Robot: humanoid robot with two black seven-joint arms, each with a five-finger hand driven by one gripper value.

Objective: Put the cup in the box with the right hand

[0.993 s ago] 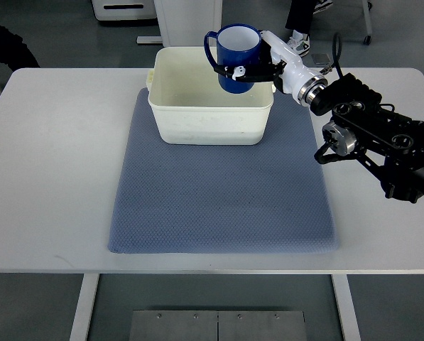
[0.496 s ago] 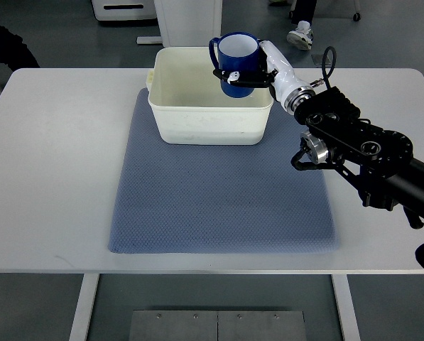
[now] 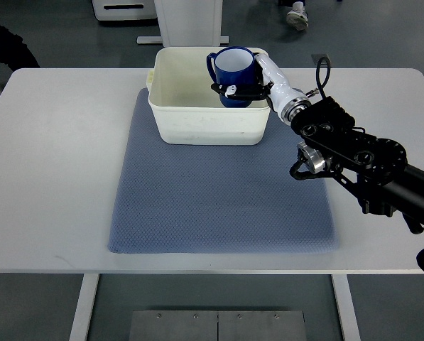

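The right hand (image 3: 248, 84) reaches forward, fingers clasped round the upright blue cup (image 3: 231, 69), held inside the box (image 3: 208, 122).

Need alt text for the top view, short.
The robot's right hand holds a blue cup upright inside the right end of a cream box. The box sits at the far edge of a blue-grey mat on a white table.

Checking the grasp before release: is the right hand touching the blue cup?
Touching. The top view shows the right hand with its dark fingers wrapped against the blue cup, holding it inside the white box.
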